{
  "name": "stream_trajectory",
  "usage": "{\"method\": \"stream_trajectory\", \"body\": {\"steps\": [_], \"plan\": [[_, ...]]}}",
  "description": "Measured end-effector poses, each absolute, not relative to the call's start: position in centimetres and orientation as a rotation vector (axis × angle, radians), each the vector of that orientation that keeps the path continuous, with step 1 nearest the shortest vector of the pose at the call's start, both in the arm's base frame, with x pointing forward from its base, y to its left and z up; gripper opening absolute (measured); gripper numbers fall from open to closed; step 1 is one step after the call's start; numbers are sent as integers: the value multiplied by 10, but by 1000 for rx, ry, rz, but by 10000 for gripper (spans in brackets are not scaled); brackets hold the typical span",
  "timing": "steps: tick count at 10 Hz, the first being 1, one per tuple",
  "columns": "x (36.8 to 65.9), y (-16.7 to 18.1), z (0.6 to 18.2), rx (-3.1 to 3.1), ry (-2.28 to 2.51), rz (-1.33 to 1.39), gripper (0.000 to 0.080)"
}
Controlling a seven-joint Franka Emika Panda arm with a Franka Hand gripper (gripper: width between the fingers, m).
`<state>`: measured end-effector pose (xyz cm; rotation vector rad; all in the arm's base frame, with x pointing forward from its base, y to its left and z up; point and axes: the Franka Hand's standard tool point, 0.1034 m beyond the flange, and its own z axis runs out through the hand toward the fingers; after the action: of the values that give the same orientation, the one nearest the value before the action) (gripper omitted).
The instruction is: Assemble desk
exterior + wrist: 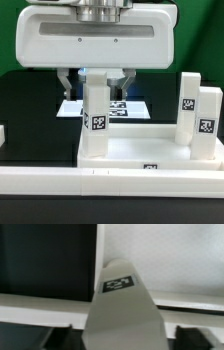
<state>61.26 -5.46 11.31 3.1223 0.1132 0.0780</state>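
Observation:
A white desk leg (94,125) with a square tag stands upright at the near corner of the white tabletop (140,150), toward the exterior view's left. My gripper (95,88) hangs straight over it, one finger on each side of the leg's upper end. In the wrist view the leg (122,308) runs up between my dark fingers (35,336), with the tabletop (170,263) behind it. A narrow gap shows beside the leg, so the gripper is open around it. Two more tagged legs (188,105) (208,122) stand at the exterior view's right.
The marker board (125,106) lies flat on the black table behind the gripper. A long white border bar (110,185) runs across the front of the exterior view. Another white piece (3,135) shows at that view's left edge.

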Motion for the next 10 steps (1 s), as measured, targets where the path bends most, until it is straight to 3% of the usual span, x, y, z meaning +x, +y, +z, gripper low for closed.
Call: {"method": "stream_trajectory", "body": {"steps": [1,2,5,10], "plan": [[613,-55,113,3124,89,78,400],[612,-55,113,3125,60,78,288],[612,-56,113,3128,-120,73,288],[612,-66,112,3011,-1018,29,289]]}}
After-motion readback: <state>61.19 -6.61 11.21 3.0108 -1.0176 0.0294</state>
